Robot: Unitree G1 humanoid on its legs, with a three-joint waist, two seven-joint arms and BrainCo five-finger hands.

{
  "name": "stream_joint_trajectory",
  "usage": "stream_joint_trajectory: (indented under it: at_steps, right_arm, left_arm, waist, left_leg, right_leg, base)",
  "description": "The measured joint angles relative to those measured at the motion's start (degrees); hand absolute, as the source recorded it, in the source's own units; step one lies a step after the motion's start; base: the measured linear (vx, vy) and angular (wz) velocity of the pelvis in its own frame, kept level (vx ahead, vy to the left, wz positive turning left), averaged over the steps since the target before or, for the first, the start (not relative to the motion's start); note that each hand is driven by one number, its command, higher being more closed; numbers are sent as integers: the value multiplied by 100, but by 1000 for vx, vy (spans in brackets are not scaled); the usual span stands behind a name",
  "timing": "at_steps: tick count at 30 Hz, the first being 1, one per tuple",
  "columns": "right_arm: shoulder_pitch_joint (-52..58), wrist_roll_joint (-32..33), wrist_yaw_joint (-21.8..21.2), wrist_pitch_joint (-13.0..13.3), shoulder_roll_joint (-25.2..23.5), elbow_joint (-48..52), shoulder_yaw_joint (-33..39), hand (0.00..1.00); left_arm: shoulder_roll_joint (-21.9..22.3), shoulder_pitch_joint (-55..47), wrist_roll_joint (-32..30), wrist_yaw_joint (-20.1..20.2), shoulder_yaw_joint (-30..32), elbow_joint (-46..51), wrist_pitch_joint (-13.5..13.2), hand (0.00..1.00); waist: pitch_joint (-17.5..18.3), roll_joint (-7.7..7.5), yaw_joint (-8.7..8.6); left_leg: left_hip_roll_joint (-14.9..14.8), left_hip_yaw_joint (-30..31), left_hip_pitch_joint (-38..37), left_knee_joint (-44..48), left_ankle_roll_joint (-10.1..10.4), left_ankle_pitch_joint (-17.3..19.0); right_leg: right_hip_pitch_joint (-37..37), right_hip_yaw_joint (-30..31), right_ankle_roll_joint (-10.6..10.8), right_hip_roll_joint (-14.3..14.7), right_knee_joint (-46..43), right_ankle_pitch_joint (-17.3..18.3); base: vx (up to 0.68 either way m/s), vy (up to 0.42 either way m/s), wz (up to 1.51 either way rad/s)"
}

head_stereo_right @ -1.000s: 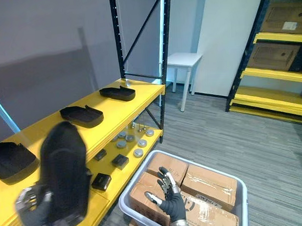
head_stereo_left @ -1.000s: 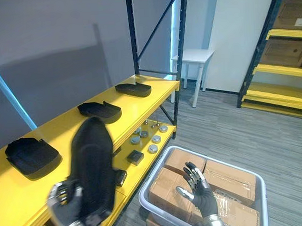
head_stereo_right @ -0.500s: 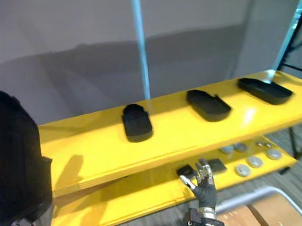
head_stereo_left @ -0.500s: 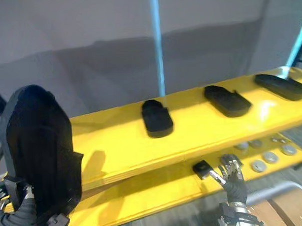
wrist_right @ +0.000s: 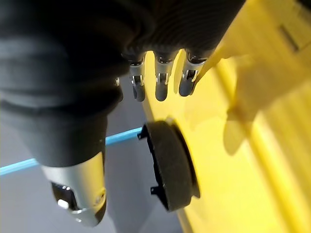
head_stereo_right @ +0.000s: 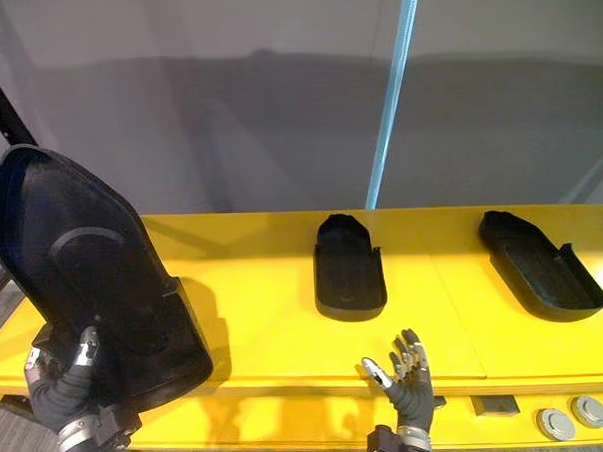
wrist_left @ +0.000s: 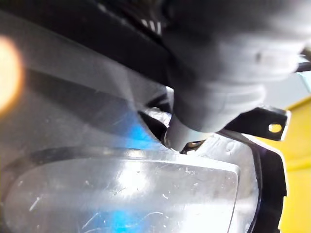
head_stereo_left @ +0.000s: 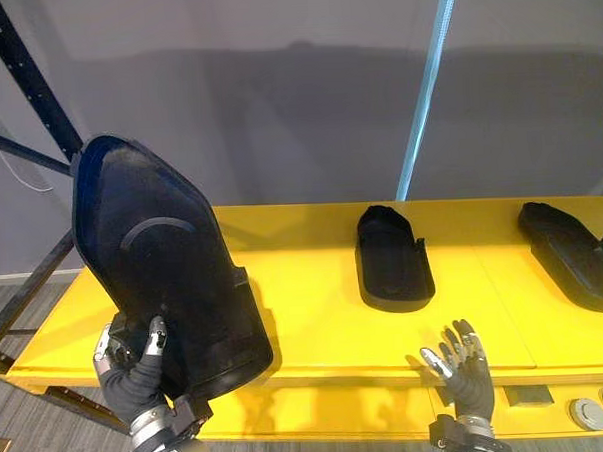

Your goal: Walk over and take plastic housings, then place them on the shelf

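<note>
My left hand (head_stereo_left: 133,363) is shut on a large black plastic housing (head_stereo_left: 163,262), held upright with its hollow side toward me, above the left end of the yellow shelf (head_stereo_left: 305,316). The same housing (wrist_left: 146,189) shows glossy and very close in the left wrist view. Another black housing (head_stereo_left: 391,257) lies flat on the shelf's middle, and a third housing (head_stereo_left: 573,249) lies at the right. My right hand (head_stereo_left: 460,364) hangs open, fingers spread, before the shelf's front edge and holds nothing. In the right wrist view, the middle housing (wrist_right: 170,165) shows past that hand's fingers (wrist_right: 160,80).
A grey wall stands behind the shelf, with a light-blue strip (head_stereo_left: 426,90) running up it. A dark rack post (head_stereo_left: 30,83) rises at the left. On the lower yellow shelf at the right lie round metal discs (head_stereo_left: 590,412) and a small dark block (head_stereo_left: 519,395).
The camera has swung left along the shelf, so the whole scene shifted. The held housing now stands higher and nearer the shelf's left end. The right hand stays open.
</note>
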State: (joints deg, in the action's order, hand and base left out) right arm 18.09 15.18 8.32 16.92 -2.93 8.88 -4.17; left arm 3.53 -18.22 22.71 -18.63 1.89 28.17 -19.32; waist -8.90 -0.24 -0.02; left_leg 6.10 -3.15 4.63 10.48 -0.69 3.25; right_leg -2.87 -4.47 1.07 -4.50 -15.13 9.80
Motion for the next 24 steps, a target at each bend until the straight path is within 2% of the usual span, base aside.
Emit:
stream_joint_trajectory:
  at_steps: [1,2,3,4,5,6,7,8,9,10,11,13,15,17,19,22,24]
  right_arm:
    - [-69,0,-22,-8,28,104,-46,0]
    - [-108,-3,-48,-9,55,165,-44,0]
    - [-263,-3,-58,-9,101,184,6,0]
    - [-332,-3,-55,-8,122,185,56,0]
    - [-461,-3,-36,-8,166,184,173,0]
    - [-549,-2,16,-7,227,183,294,0]
    - [-573,-2,27,-7,256,181,358,0]
    - [-604,-1,124,-3,336,172,525,0]
    - [-599,-1,154,-1,340,171,599,0]
    - [-596,0,187,5,343,160,691,0]
    - [-578,0,240,1,228,58,833,0]
    - [-464,-19,256,-2,31,77,842,0]
    - [-441,-257,248,-8,-17,86,774,0]
    - [-426,-468,245,-38,-31,186,714,0]
    - [-349,-565,236,-91,-57,311,601,0]
    - [57,-842,213,-133,-39,503,609,0]
    - [248,-1159,216,-226,-32,688,651,0]
  left_arm:
    - [-16,31,85,112,-110,-4,-23,100]
    - [-35,47,86,170,-138,-6,-29,100]
    - [-48,82,86,294,-149,-48,-34,100]
    - [-49,107,85,324,-145,-90,-34,100]
    - [-53,201,86,369,-132,-233,-33,100]
    - [-90,325,86,411,-116,-380,-29,100]
    - [-126,381,85,426,-116,-442,-27,100]
    - [-254,495,76,433,-122,-507,-14,100]
    - [-283,544,78,443,-131,-522,-13,100]
    - [-315,604,79,447,-149,-549,-13,100]
    - [-575,898,88,448,-256,-740,-10,100]
    - [-1091,1320,93,439,-500,-1006,22,100]
    - [-1286,1487,82,441,-616,-1045,29,100]
    - [-1326,1570,86,444,-612,-1044,25,100]
    - [-1343,1581,111,435,-515,-1140,75,100]
    - [-1348,1529,307,429,-337,-1515,318,100]
    - [-1350,1475,512,424,-47,-1560,454,100]
  waist:
    - [-11,-19,10]
    - [-9,-16,19]
    - [-11,-23,-33]
    - [-7,-25,-61]
    - [7,-15,-105]
    - [19,-3,-177]
    - [37,27,-196]
    - [157,222,-236]
    - [225,332,-262]
    - [295,441,-301]
    - [352,269,-374]
    - [481,-6,-408]
    - [494,-67,-380]
    - [500,-69,-309]
    - [437,-103,-255]
    - [349,-136,-402]
    - [275,-127,-425]
  left_leg:
    - [-73,-120,226,537,152,280]
    - [-211,-296,355,875,72,452]
    - [-638,-523,570,1443,106,618]
    - [-865,-562,656,1615,139,644]
    - [-1285,-595,773,1730,228,695]
    - [-1611,-505,836,1661,273,672]
    - [-1749,-392,822,1554,307,649]
    - [-2076,-30,652,956,490,401]
    - [-2131,40,582,724,493,181]
    - [-2151,79,511,532,764,114]
    - [-1867,76,336,318,1144,129]
    - [-1325,47,120,45,966,27]
    - [-1123,-117,-87,-134,843,-33]
    - [-1142,-395,-67,-204,772,-52]
    - [-1246,-783,85,-226,706,-30]
    - [-1275,-916,124,-298,680,-52]
    - [-1321,-1033,172,-370,714,-113]
  right_leg:
    - [107,24,-12,-27,125,-36]
    - [132,29,-11,-26,154,-37]
    - [191,23,-11,-46,188,-36]
    - [199,22,-9,-79,192,-36]
    - [194,29,56,-179,192,-38]
    - [194,35,169,-286,192,-36]
    - [192,39,239,-322,192,-33]
    - [196,51,454,-358,191,52]
    - [213,42,555,-359,190,97]
    - [236,21,648,-370,190,118]
    - [353,-56,841,-684,193,127]
    - [489,-120,1166,-1216,211,-100]
    - [451,-36,1259,-1419,145,-367]
    - [146,152,1187,-1400,109,-659]
    - [-194,217,1078,-1262,263,-931]
    - [-197,214,1080,-1230,605,-937]
    - [-221,214,1080,-1187,884,-937]
  base:
    - [99,-41,-18]
    - [102,-42,-12]
    - [91,-35,-6]
    - [125,-1,-4]
    - [125,100,1]
    - [118,152,1]
    - [137,306,-6]
    - [128,322,-9]
    - [177,477,-5]
    - [151,411,25]
    - [168,485,43]
    - [141,397,43]
    - [75,318,-9]
    - [22,272,-63]
    - [-26,183,-87]
    - [-87,-4,-36]
    - [-103,-90,-35]
